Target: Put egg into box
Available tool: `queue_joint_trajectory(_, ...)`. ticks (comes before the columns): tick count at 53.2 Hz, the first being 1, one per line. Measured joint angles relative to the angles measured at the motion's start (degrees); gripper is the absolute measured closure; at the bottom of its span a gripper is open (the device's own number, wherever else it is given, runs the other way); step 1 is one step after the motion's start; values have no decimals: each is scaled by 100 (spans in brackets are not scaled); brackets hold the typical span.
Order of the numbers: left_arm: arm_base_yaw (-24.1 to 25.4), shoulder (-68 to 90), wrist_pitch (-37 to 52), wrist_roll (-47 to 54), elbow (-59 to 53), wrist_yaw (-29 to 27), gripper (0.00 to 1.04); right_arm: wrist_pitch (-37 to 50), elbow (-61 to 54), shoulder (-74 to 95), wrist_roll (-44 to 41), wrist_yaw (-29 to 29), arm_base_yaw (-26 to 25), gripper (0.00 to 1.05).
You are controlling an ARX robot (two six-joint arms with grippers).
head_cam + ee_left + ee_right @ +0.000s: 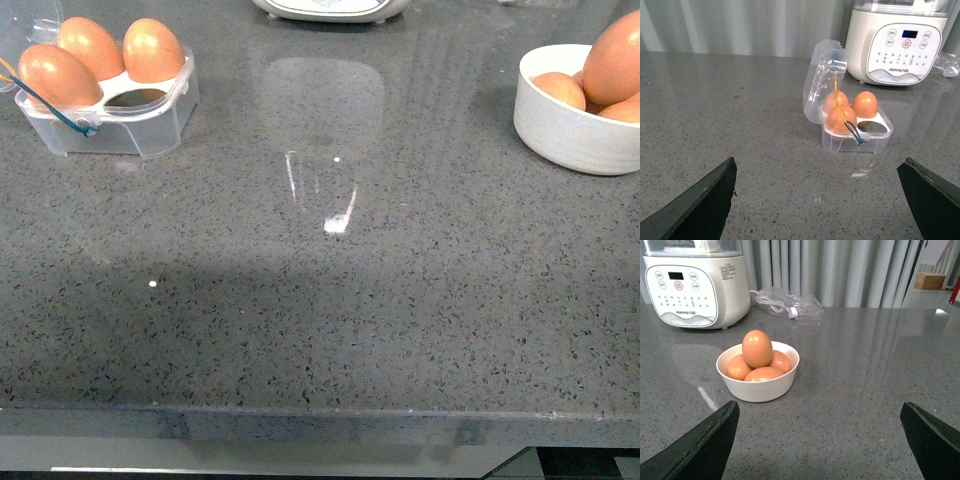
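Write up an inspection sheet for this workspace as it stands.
Surface: grey speckled countertop, glossy, with light reflections.
Job's things: clear egg box, lid open, three eggs in it, one cell empty; white bowl holding four brown eggs, with the top egg resting on the others.
Clutter: white kitchen appliance; clear plastic bag.
Grippers: left gripper and right gripper both open, holding nothing, apart from egg box and bowl.
Cables: white cable inside the bag; yellow and blue bands on the egg box.
Surroundings: grey curtains; cardboard box far behind.
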Motion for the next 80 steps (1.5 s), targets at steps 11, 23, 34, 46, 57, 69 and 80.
queue_joint_trajectory(11,0,0,0,0,0,0,7,0,0,0,0,0,2,7)
queue_joint_trajectory(23,0,0,0,-2,0,0,7,0,0,0,0,0,0,7)
queue_joint_trajectory(34,0,0,0,0,0,0,7,0,0,0,0,0,2,7)
queue_joint_trajectory(46,0,0,0,0,0,0,7,0,0,0,0,0,0,7)
queue_joint_trajectory(57,0,0,0,0,0,0,7,0,0,0,0,0,0,7)
queue_joint_trajectory(69,0,0,0,-2,0,0,7,0,0,0,0,0,2,7)
queue_joint_trajectory(80,0,0,0,-2,0,0,7,-4,0,4,24,31,4,7)
